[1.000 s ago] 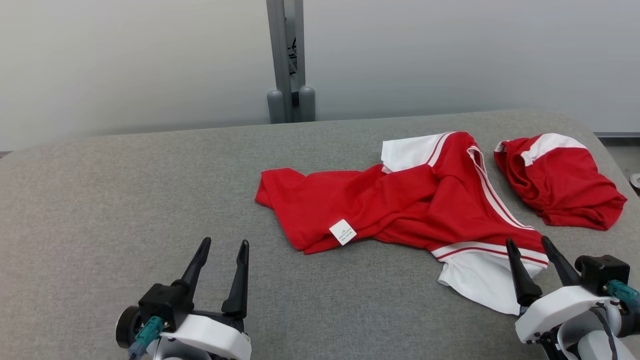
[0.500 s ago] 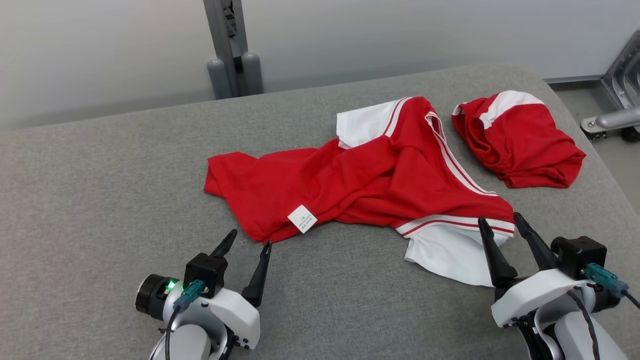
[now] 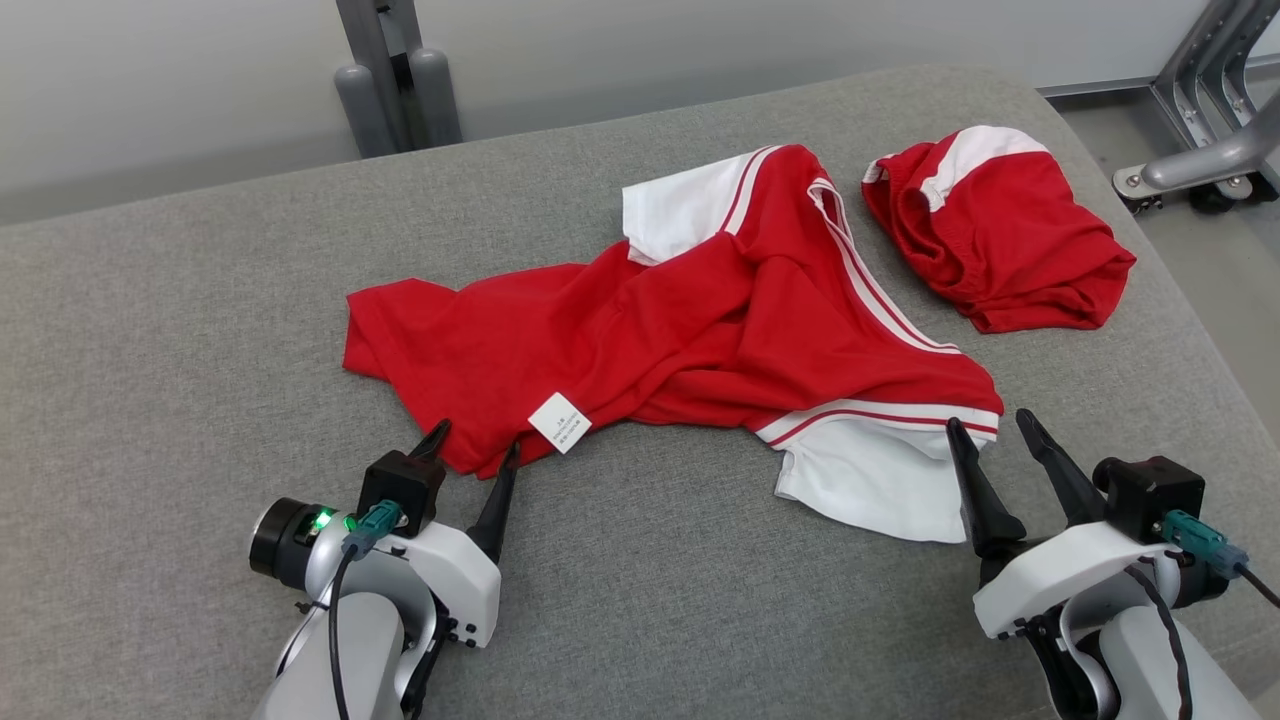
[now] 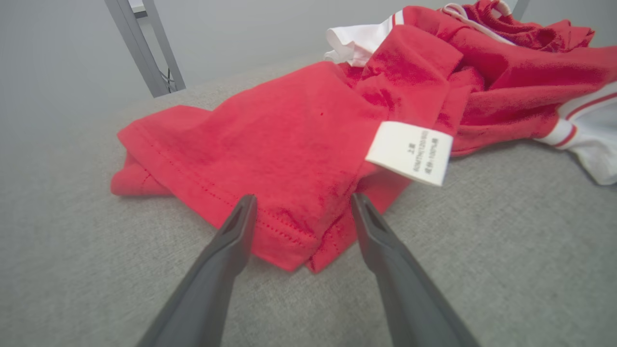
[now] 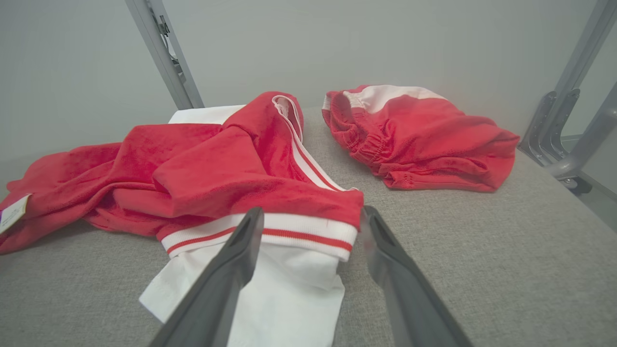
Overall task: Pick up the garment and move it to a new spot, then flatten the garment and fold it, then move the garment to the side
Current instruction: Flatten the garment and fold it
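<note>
Looking down on a grey fabric-covered table [image 3: 150, 300] before a pale wall [image 3: 150, 80], with a grey post [image 3: 395, 70] at far left. Straddling the near-left corner of the red-and-white garment [image 3: 680, 330], crumpled mid-table, with the left gripper [image 3: 476, 436], fingers spread. Straddling its near-right white sleeve with the right gripper [image 3: 987, 420], likewise spread. Passing red shorts [image 3: 1000, 240] lying apart at far right. Losing a metal frame [image 3: 1190, 150] past the right edge; failing to read the label [image 3: 560, 422] print.

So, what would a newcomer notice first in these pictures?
The crumpled red and white shirt in the middle of the grey table, with red shorts apart at its far right. Next, the two open grippers: the left gripper at the shirt's near hem, the right gripper at its white sleeve.
</note>
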Motion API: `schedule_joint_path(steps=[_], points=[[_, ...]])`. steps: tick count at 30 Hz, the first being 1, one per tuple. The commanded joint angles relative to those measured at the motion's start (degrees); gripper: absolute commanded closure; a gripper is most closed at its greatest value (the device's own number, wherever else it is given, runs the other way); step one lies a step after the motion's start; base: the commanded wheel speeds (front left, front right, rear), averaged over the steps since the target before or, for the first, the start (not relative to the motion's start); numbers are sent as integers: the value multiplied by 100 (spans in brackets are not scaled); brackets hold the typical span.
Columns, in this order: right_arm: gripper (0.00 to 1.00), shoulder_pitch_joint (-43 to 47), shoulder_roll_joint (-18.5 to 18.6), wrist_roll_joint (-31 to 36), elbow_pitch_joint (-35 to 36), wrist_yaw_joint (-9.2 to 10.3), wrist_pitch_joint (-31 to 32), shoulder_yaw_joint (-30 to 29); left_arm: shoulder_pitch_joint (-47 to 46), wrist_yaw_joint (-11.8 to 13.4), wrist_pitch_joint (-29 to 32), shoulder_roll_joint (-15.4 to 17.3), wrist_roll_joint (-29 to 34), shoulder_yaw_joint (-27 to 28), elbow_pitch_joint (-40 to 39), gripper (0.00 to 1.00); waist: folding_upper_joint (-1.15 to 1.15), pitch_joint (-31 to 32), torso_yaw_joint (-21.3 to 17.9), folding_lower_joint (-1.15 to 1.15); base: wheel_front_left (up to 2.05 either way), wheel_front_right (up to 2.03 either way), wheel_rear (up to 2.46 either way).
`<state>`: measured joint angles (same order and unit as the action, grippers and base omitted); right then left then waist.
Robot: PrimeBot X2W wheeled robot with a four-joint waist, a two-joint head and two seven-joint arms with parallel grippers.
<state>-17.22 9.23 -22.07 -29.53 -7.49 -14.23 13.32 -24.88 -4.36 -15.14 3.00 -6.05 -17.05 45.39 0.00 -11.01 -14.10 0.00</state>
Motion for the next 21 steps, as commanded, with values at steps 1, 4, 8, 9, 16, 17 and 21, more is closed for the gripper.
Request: schedule_joint_path(steps=[1,4,8,9,16,17,21], points=[[0,-76,12,-18,-19,-2,-54,-9,-98,40,0,51,70,-9,75,0,0,-22,-18,0,0,0,0],[0,-111,-4,15,-71,-2,-63,-62,-185,93,0,54,105,-8,178,0,0,-58,-42,0,0,0,0],[0,-135,-37,47,-140,-2,-62,-108,-206,176,0,47,41,85,203,0,0,-109,-60,0,0,0,0],[0,-153,-41,72,-159,-2,-66,-127,-233,176,0,47,32,104,213,0,0,-126,-60,0,0,0,0],[0,-224,-83,131,-221,-2,-89,-187,-405,91,0,36,-80,232,171,100,0,-212,-10,0,0,0,0],[0,-230,-79,133,-231,-2,-91,-203,-430,87,0,34,-105,261,109,100,0,-214,13,0,0,0,0],[0,-235,-66,159,-247,-2,-100,-237,-343,136,0,30,-162,416,-271,100,0,-173,140,0,0,0,0]])
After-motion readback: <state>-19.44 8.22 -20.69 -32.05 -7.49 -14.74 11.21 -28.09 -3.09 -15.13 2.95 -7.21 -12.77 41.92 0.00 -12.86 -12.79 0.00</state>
